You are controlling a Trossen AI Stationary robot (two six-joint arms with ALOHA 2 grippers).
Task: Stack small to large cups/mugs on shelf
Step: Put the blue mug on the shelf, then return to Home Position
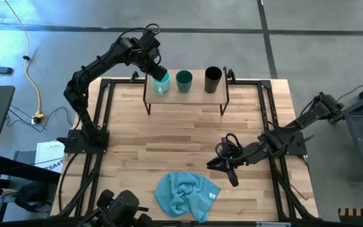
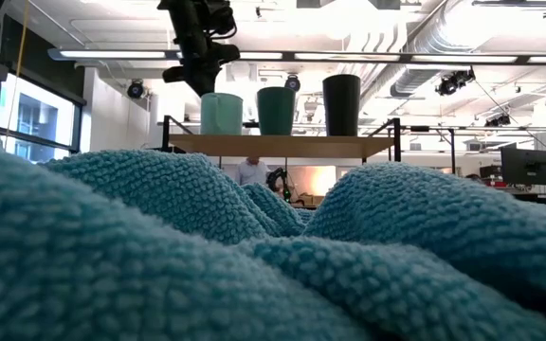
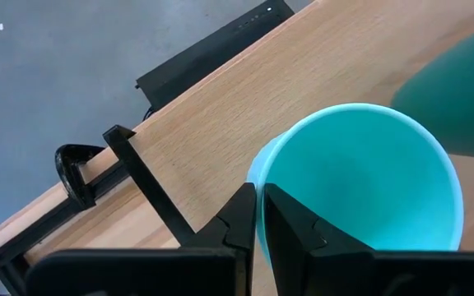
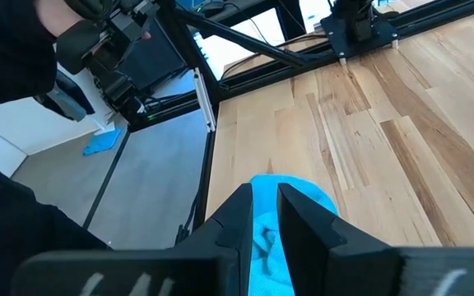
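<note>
Cups are what I am working on, and all three are standing in a row on the shelf (image 1: 186,96), a flat light-wood board on thin black legs at the far end of the table (image 1: 188,145). Going left to right, I am seeing the light turquoise mug (image 1: 161,82), the dark teal cup (image 1: 183,80) and the tall black cup (image 1: 213,79). They are sitting side by side, not inside each other.

My left pincer (image 1: 159,73) is pinching the mug's thin, smooth rim, one finger inside and one outside. I am thinking this is the setting-down step. Next I am needing to let go gently and lift straight up, so the mug is not tipping.

My right pincer (image 1: 230,170) is waiting over the table with nothing in it, its fingers nearly together. Just below it the blue cloth (image 1: 186,196) is lying soft, fuzzy and crumpled.
</note>
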